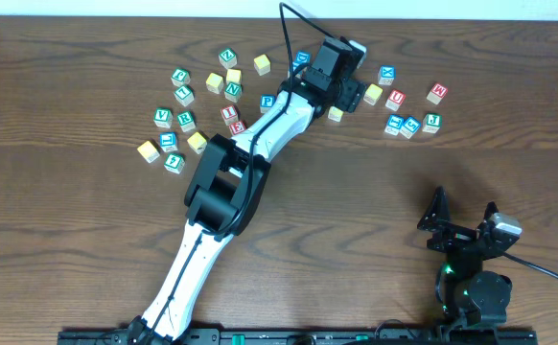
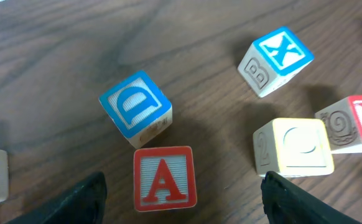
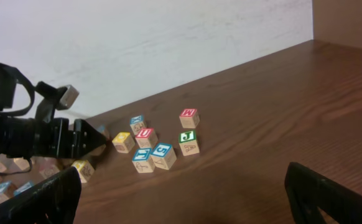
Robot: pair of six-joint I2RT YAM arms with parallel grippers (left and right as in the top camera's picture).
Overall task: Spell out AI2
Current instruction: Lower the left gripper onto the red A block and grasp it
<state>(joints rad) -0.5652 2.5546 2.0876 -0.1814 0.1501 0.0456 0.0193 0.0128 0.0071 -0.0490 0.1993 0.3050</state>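
Red on its top face, the A block (image 2: 165,179) lies flat on the wooden table (image 1: 68,268) at the near edge of the left wrist view. It sits between the spread jaws of the left gripper (image 2: 182,182), and neither dark finger touches it. From overhead the left arm's wrist covers that spot, so the A cannot be seen there.

Just beyond it stands a blue-framed block (image 2: 134,106), turned on a corner. To the right lies a yellow-faced C block (image 2: 299,149) with a 2 on its side face, and beyond that a blue X block (image 2: 279,59) and a red U block (image 2: 361,121).

The overhead view shows the green and yellow blocks (image 1: 185,120) scattered left of the arm. The right gripper (image 1: 463,213) sits well apart near the table's front with its jaws wide open. Its own camera sees an M block (image 3: 189,117) and a J block (image 3: 188,142) from the side.
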